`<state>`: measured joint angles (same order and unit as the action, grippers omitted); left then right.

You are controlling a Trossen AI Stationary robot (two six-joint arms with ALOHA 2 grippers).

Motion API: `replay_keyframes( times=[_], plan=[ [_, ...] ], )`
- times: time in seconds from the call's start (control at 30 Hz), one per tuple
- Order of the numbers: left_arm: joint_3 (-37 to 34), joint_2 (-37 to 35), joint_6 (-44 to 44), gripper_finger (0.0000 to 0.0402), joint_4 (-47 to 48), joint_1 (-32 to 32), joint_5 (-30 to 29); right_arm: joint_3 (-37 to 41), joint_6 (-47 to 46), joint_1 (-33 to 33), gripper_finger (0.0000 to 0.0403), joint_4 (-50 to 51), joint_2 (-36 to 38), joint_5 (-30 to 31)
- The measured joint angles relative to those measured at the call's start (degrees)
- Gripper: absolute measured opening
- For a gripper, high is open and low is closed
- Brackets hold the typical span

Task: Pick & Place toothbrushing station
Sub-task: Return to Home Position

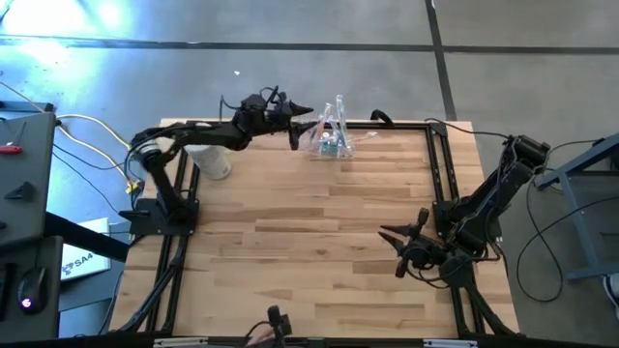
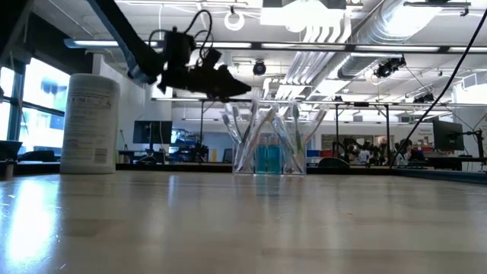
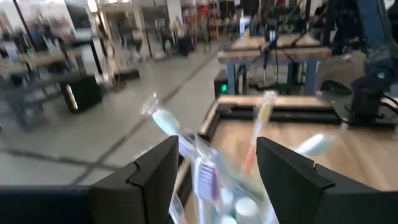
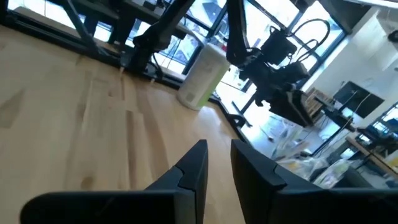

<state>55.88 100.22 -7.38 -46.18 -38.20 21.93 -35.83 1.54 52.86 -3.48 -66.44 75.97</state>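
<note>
Left gripper [image 1: 296, 124] hovers just beside the toothbrushing station [image 1: 332, 141], fingers spread and empty, raised clear of the leaning toothbrushes [image 1: 338, 111]. The station stands upright at the table's [image 1: 290, 242] far edge. Right gripper [image 1: 399, 249] waits near its base, fingers parted.

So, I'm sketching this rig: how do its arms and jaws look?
Both are dark, jointed. The left arm carries looped black cables at its wrist, a yellow cable near its base; the right arm looks alike. Jaws: two flat black angular plates.

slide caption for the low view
Left end effector, open, raised beside the toothbrush-filled holder; canister at left; right end effector out of shot.
</note>
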Motion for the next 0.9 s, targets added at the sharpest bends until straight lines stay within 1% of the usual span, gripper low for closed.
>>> replay_keyframes(
  times=[0.1, 0.17, 0.2, 0.3, 0.37, 0.47, 0.57, 0.67, 0.73, 0.77, 0.8, 0.87, 0.9],
  plan=[
    [0.0, -6.2, 0.0, 0.0214, 11.7, 0.0, 0.0, 0.0, 3.0, 0.0, 0.0063, -0.2, 3.1, -0.4],
    [0.0, -10.5, -0.4, 0.0214, 19.4, 0.0, 0.0, 0.0, 4.5, -0.1, 0.0063, -0.2, 6.3, -3.1],
    [0.0, -12.7, -0.4, 0.0214, 23.7, 0.0, 0.0, 0.0, 4.7, -0.4, 0.0063, -0.2, 8.1, -5.4],
    [0.0, -19.0, -1.9, 0.0214, 35.7, 0.0, 0.0, 0.0, 4.7, -2.5, 0.0063, 0.7, 14.3, -18.0],
    [0.0, -22.8, -2.8, 0.0211, 42.1, 0.0, 0.0, 0.1, 4.7, -5.7, 0.0063, 1.2, 18.1, -25.0],
    [-0.1, -27.6, -2.9, 0.0189, 49.0, 0.0, 0.3, 1.5, 4.7, -12.0, 0.0063, 2.6, 22.8, -29.8],
    [-2.4, -31.3, -2.9, 0.0142, 51.4, 0.0, 2.0, 4.2, 4.4, -19.1, 0.0063, 2.4, 26.4, -35.7],
    [-6.7, -34.7, -2.7, 0.0075, 52.4, 0.5, 2.4, 9.0, 3.8, -26.2, 0.0061, -1.3, 28.6, -43.4],
    [-10.5, -37.6, -2.3, 0.0026, 52.2, 0.5, 3.0, 12.1, 2.5, -30.1, 0.0052, -5.3, 29.3, -47.3],
    [-12.4, -39.2, -1.6, 0.0013, 51.6, 0.5, 3.2, 13.6, 1.7, -31.8, 0.0043, -7.2, 29.4, -48.6],
    [-14.6, -40.7, -0.9, 0.0010, 50.2, 0.7, 3.3, 14.7, 0.6, -33.2, 0.0033, -9.2, 29.4, -49.6],
    [-18.9, -44.1, 0.9, 0.0013, 47.4, 1.7, 3.6, 16.7, -1.3, -35.3, 0.0011, -11.2, 29.4, -50.7],
    [-21.0, -45.7, 1.4, 0.0013, 46.1, 2.5, 3.9, 17.7, -2.0, -36.1, 0.0008, -12.1, 29.3, -50.9]
  ],
)
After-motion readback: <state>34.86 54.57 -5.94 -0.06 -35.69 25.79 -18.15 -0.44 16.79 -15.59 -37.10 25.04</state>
